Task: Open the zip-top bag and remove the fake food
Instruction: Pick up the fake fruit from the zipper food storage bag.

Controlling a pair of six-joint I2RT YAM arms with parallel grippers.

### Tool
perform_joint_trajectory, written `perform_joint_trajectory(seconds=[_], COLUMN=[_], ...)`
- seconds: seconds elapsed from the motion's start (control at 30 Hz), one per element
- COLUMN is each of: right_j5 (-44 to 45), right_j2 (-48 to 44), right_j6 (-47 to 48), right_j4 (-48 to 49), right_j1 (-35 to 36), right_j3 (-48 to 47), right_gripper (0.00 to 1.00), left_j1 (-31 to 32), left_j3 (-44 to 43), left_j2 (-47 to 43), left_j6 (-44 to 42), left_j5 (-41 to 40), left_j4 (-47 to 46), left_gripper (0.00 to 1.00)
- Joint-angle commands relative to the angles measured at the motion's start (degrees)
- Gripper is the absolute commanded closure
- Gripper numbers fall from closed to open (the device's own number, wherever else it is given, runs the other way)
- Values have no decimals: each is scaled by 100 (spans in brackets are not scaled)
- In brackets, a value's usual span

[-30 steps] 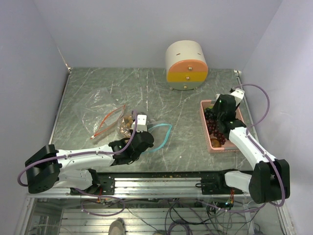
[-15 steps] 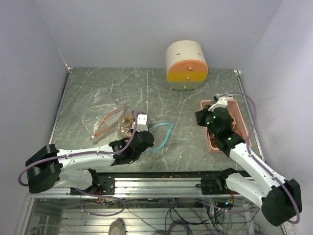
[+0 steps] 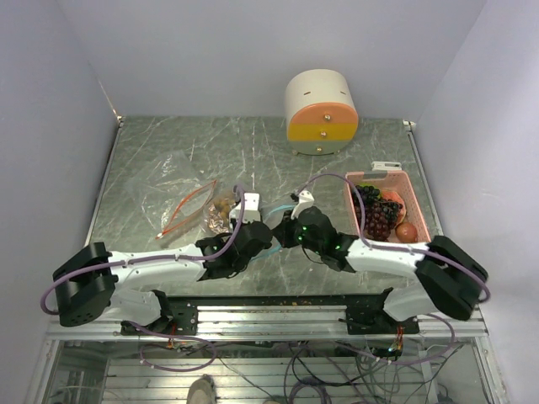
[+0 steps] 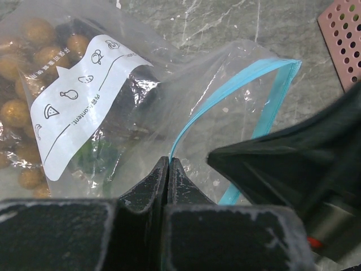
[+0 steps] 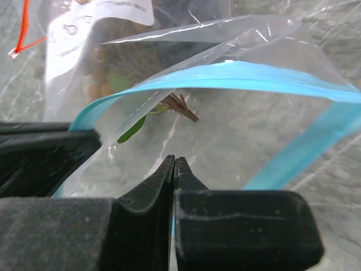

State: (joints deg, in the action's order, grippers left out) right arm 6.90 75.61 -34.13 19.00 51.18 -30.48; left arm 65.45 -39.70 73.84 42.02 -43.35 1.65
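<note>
One lip of the clear, blue-edged plastic zip-top bag (image 4: 237, 101) is pinched by the left gripper (image 4: 168, 161). Tan-brown toy grapes (image 4: 42, 56) are seen inside.

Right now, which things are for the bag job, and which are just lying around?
For the job:
- zip-top bag with the blue zip
- fake food inside it
- left hand and right hand
- pink basket with dark grapes in it

Just lying about:
- round cream-and-orange drawer box
- clear bag with the red zip
</note>
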Motion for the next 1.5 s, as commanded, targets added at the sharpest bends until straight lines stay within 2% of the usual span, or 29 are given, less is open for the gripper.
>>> perform_joint_trajectory(seconds=[0.0, 0.17, 0.27, 0.57, 0.63, 0.7, 0.87, 1.0, 1.1, 1.33, 1.47], right_j5=[-66, -395, -565, -584, -615, -626, -525, -457, -434, -663, -753], right_j2=[863, 1787, 2167, 2707, 2844, 2961, 3186, 3348, 3474, 3814, 3917], right_j6=[-181, -453, -631, -574, -522, -472, -247, 107, 359, 716, 786], right_j4=[997, 1673, 1963, 2134, 2154, 2195, 2100, 1902, 1877, 1922, 1969], right_j1=[41, 33, 38, -53, -63, -64, -64, -52, -54, -40, -33], right_j3=[-422, -785, -980, -1327, -1411, -1446, -1587, -1768, -1807, -1911, -1960], right_gripper=[100, 100, 100, 94, 92, 90, 65, 49, 42, 37, 44], left_j1=[-21, -12, -2, -1, -37, -131, -438, -806, -1097, -1477, -1649], left_j3=[-108, -141, -126, 389, 597, 667, 753, 845, 969, 1111, 1175], left_j2=[-247, -502, -665, -1692, -1947, -2076, -2082, -1944, -1739, -1204, -913], left_j6=[49, -268, -310, 89, 56, 111, 241, 207, 192, 78, 10], left_j5=[-152, 22, 19, -663, -863, -954, -944, -617, -199, 557, 828], left_j4=[19, 9, 94, 782, 781, 936, 1158, 973, 772, 272, 3], left_gripper=[93, 92, 85, 41, 34, 34, 34, 33, 33, 33, 35])
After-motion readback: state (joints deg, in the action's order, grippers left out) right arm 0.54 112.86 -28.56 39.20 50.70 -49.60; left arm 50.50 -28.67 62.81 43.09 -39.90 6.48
